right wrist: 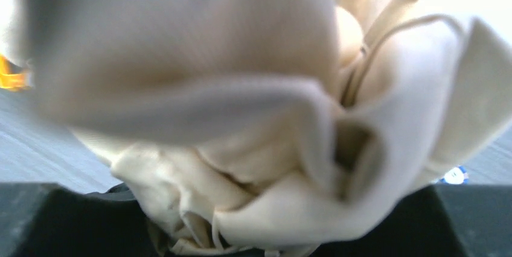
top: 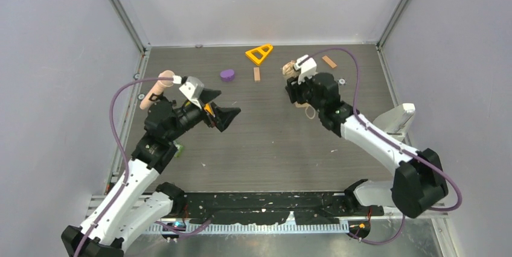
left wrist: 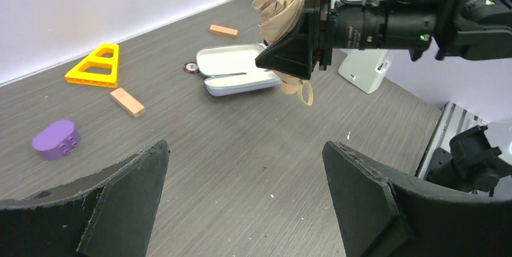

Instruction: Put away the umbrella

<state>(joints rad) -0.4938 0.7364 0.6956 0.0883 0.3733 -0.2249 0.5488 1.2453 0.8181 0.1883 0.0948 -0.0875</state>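
Observation:
The umbrella (top: pixel 290 68) is folded into a pale beige bundle, and my right gripper (top: pixel 297 85) is shut on it and holds it upright above the table at the back right. Its wrist loop (top: pixel 310 111) hangs below the gripper. In the left wrist view the umbrella (left wrist: pixel 284 0) sits in the black jaws just above an open lavender-grey case (left wrist: pixel 234 70). The fabric (right wrist: pixel 259 118) fills the right wrist view. My left gripper (top: pixel 224 105) is open and empty above the table's middle left, its fingers wide apart (left wrist: pixel 246 148).
A yellow triangle (top: pixel 259 53), a purple block (top: pixel 227 75) and two orange blocks (top: pixel 256 73) (top: pixel 329 61) lie at the back. A pink-headed microphone (top: pixel 156 90) stands at the left wall. A white object (top: pixel 399 118) sits at the right edge.

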